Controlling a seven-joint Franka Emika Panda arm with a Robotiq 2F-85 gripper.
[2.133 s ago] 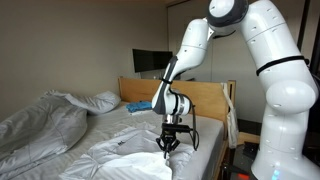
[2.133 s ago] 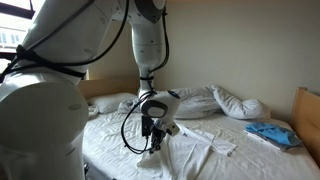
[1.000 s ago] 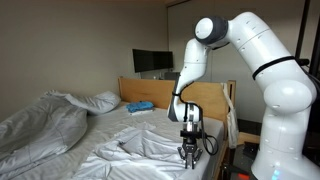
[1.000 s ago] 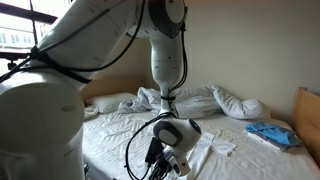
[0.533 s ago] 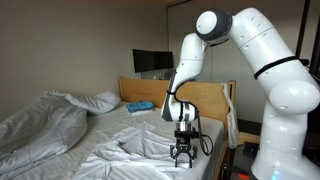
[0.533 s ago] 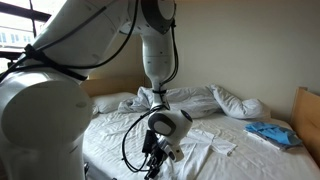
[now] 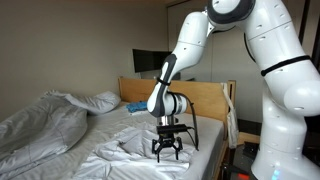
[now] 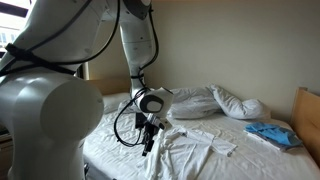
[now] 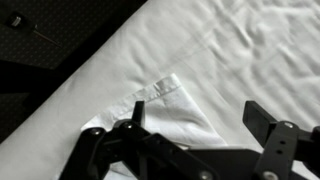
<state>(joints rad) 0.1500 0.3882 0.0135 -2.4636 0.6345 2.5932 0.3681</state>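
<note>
Holds the gripper (image 7: 168, 150) just above the crumpled white cloth (image 7: 135, 147), fingers spread wide, gripping nothing. Shows that cloth lying on the bed (image 7: 115, 125) by its side edge, well apart from the blue cloth (image 7: 138, 106) at the headboard edge.

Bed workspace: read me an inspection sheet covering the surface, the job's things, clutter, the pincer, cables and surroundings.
Surface: bed sheet, white and wrinkled.
Job's things: white cloth, rumpled on the bed, with a hemmed corner showing in the wrist view.
Clutter: duvet bunched up; pillow; blue cloth lying near the wooden board.
Grippers: pincer open, pointing down just over the white cloth, holding nothing; whether it touches the cloth cannot be told.
Cables: black cable looping beside the wrist.
Surroundings: wooden board at the bed end; dark screen on the wall.
</note>
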